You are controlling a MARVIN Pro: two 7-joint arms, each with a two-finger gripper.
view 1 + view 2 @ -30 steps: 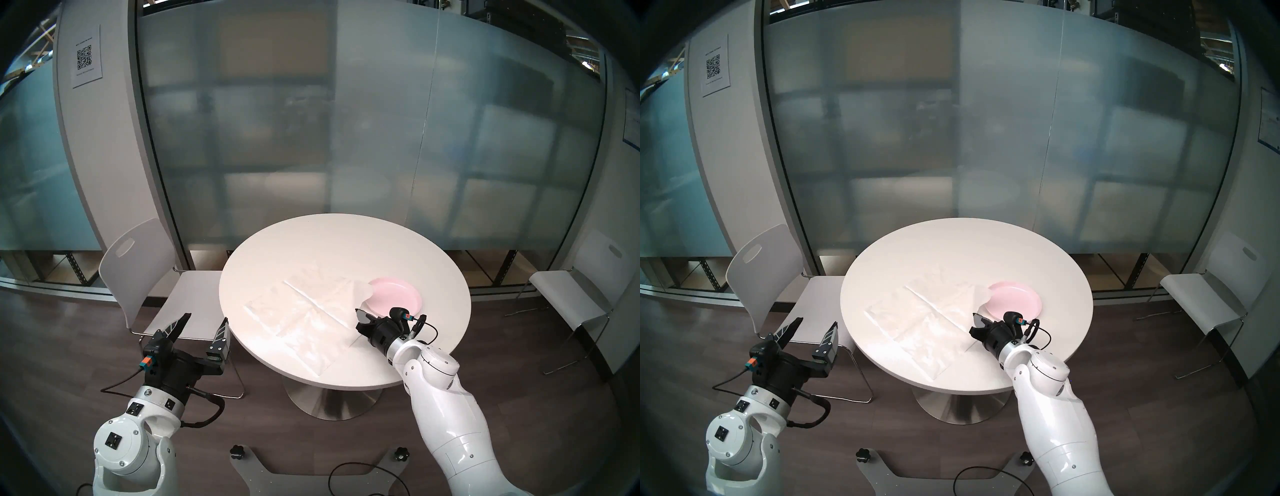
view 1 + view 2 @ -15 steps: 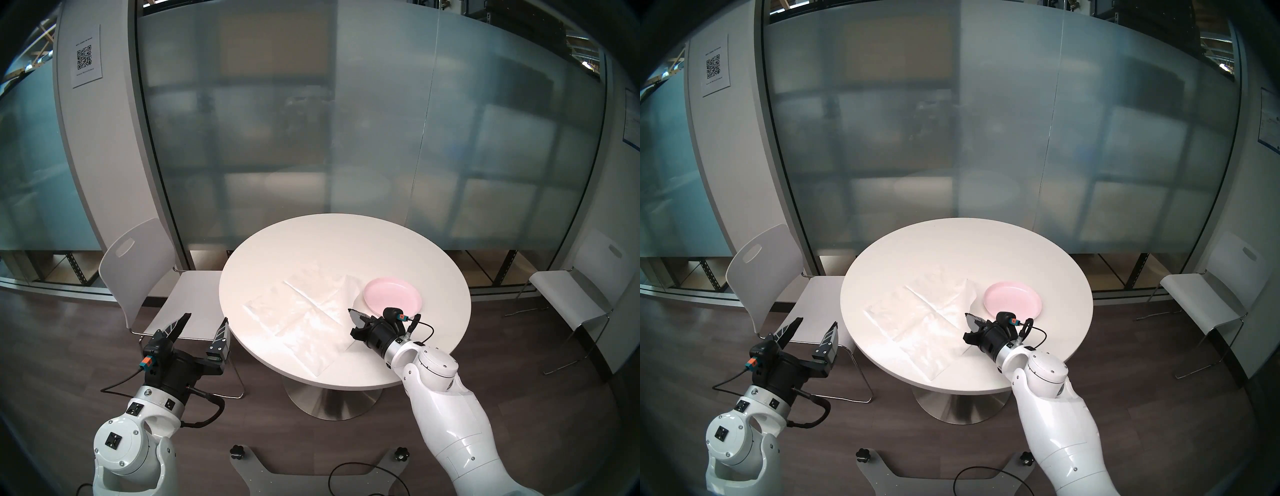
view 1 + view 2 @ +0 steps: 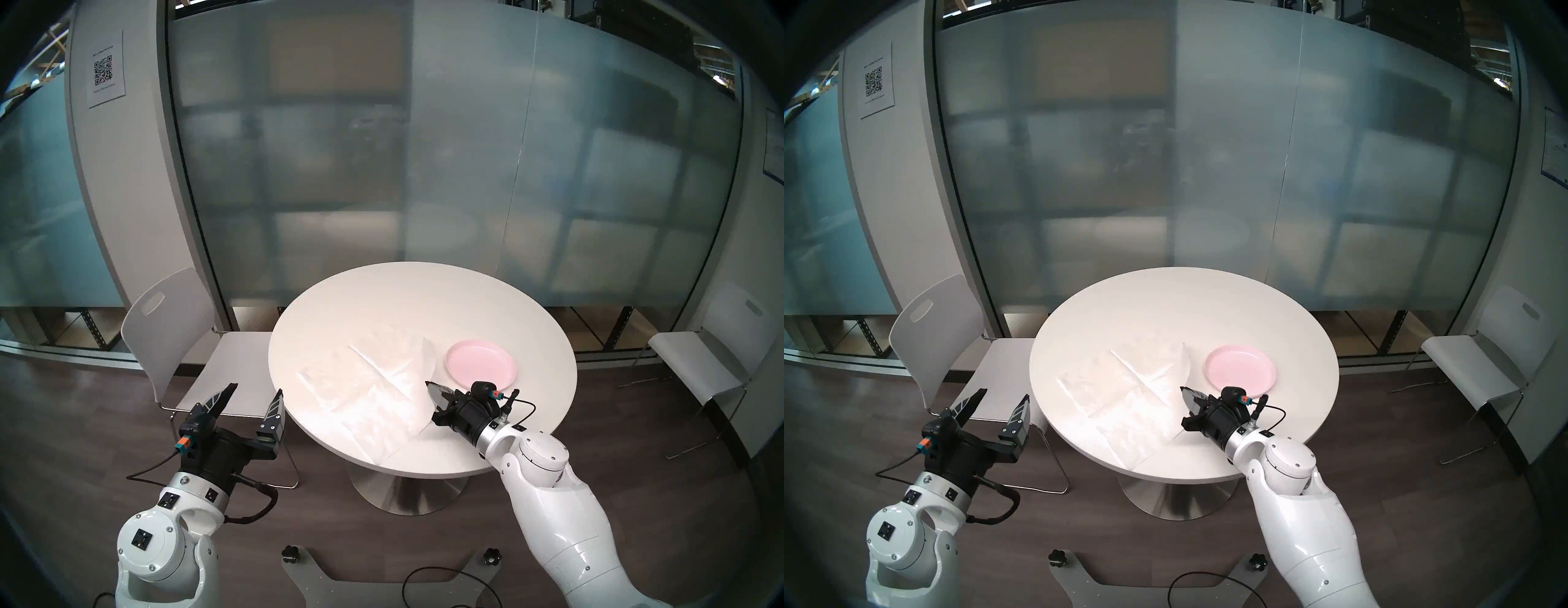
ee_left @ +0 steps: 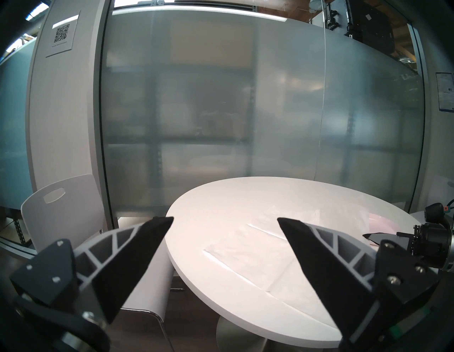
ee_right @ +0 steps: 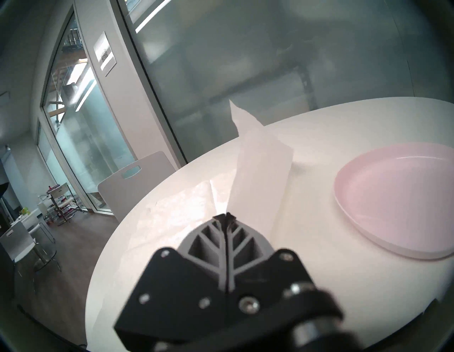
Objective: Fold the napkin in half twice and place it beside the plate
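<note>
1. Pink plate [image 3: 481, 361] on round table [image 3: 382, 297], right side; nothing in it.
2. Right gripper [image 5: 226, 217] fully closed, pinching the napkin [image 3: 373, 395] edge (lifted flap beside the plate, rest flat).
3. Left gripper [image 3: 254, 395] wide open, holding nothing, off the table's left edge.

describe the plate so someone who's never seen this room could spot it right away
Find the round white table in front of the frosted glass wall. On its right half, just beyond the shut right gripper, lies the plate. It is the only pink thing there, round and shallow-rimmed, unlike the flat white napkin beside it.
</note>
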